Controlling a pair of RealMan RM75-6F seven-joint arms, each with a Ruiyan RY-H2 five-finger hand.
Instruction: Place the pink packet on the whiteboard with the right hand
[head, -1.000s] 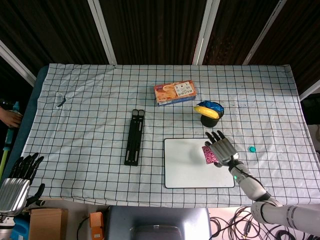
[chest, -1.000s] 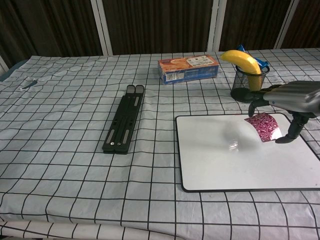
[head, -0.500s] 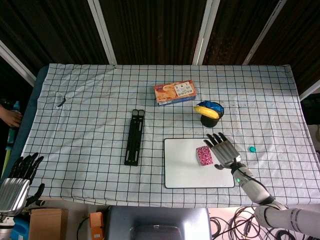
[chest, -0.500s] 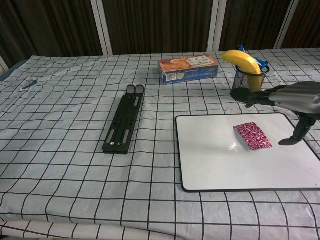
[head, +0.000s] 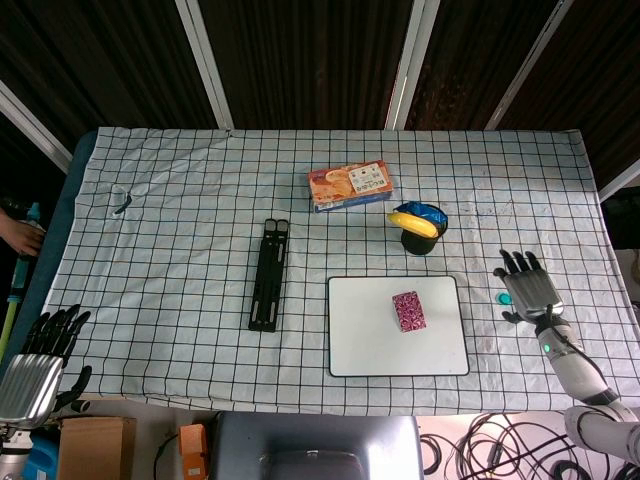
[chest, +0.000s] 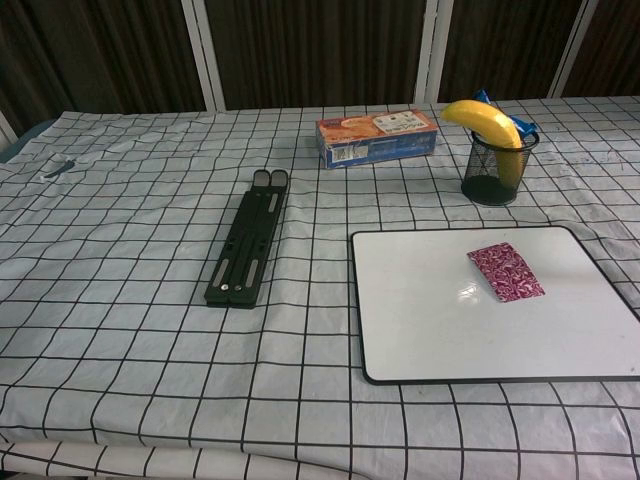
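The pink packet (head: 408, 311) (chest: 506, 271) lies flat on the whiteboard (head: 360, 335) (chest: 420, 320), toward its right half, with nothing touching it. My right hand (head: 528, 287) hovers to the right of the board near the table's right edge, fingers spread and empty; the chest view does not show it. My left hand (head: 38, 365) hangs off the table's front left corner, fingers apart, holding nothing.
A black mesh cup (head: 416, 240) (chest: 497, 168) with a banana (head: 412, 223) (chest: 482, 121) stands just behind the whiteboard. An orange box (head: 349, 186) (chest: 377, 137) lies further back. A black folded stand (head: 268, 274) (chest: 248, 249) lies left of the board. A small teal cap (head: 505, 297) sits by my right hand.
My right hand let go of the pink packet, which dropped flat onto the whiteboard. The hand then drew away to the right, out of the chest view.
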